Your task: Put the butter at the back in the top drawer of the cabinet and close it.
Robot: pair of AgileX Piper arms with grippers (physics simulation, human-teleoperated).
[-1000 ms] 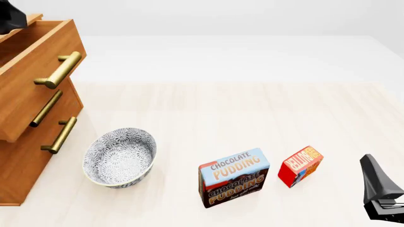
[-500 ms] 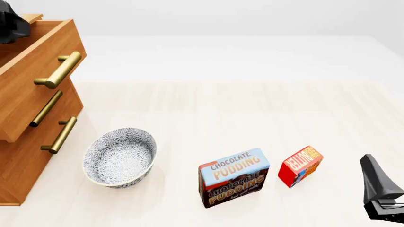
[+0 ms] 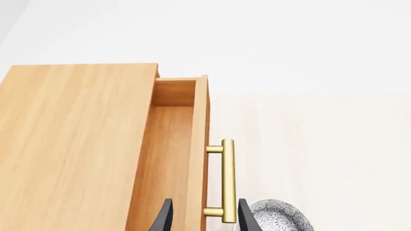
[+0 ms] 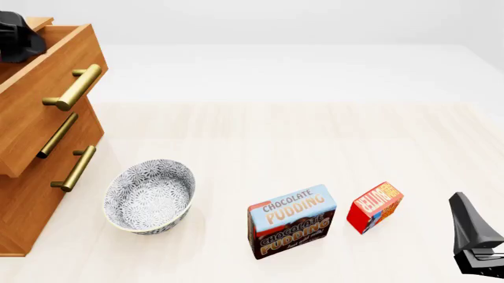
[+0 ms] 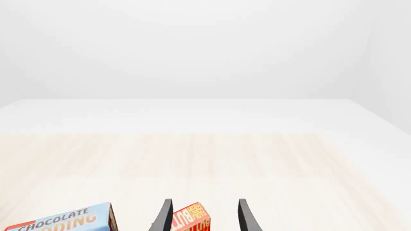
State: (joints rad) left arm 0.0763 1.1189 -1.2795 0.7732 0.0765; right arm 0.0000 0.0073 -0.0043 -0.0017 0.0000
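Standing near the front edge beside the pudding box (image 4: 292,221), the butter (image 4: 375,207) lies just ahead of the right gripper (image 5: 202,217), fingers apart for grasping, while the left gripper (image 3: 202,219), also apart, hangs above the pulled-out top drawer (image 4: 39,97).

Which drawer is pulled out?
The top drawer of the cabinet is pulled out. Its front juts forward past the two drawers below, which sit shut, and the left wrist view shows its open inside.
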